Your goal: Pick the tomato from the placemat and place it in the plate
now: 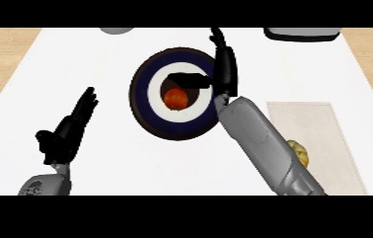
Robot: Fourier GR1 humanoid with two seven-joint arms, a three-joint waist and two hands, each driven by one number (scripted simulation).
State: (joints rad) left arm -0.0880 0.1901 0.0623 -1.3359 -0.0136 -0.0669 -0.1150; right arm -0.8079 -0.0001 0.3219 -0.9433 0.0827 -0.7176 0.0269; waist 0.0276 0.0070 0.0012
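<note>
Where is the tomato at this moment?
In the head view, the tomato lies in the dark centre of the plate, near the middle of the counter, just below the thumb of the right hand and left of the placemat.

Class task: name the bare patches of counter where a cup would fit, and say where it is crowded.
Bare counter lies between the left hand and the plate, and below the plate. Another patch lies above the placemat. Crowded: the plate, with the tomato and the right hand over it.
</note>
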